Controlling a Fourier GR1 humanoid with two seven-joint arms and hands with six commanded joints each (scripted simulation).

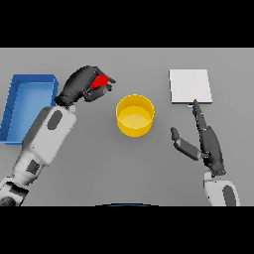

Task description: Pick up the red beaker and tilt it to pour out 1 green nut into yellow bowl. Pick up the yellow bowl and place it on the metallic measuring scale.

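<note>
The left hand (82, 84) had its fingers curled round the red beaker (101, 81), held up-left of the yellow bowl (135, 115) with its mouth toward it; the right hand (208, 141) lay open, nearer the scale (190, 86)

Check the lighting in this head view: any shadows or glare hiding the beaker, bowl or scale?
Head view: flat, even light, no glare; the yellow bowl and the metallic measuring scale read clearly. Only the left hand hides most of the red beaker.
</note>
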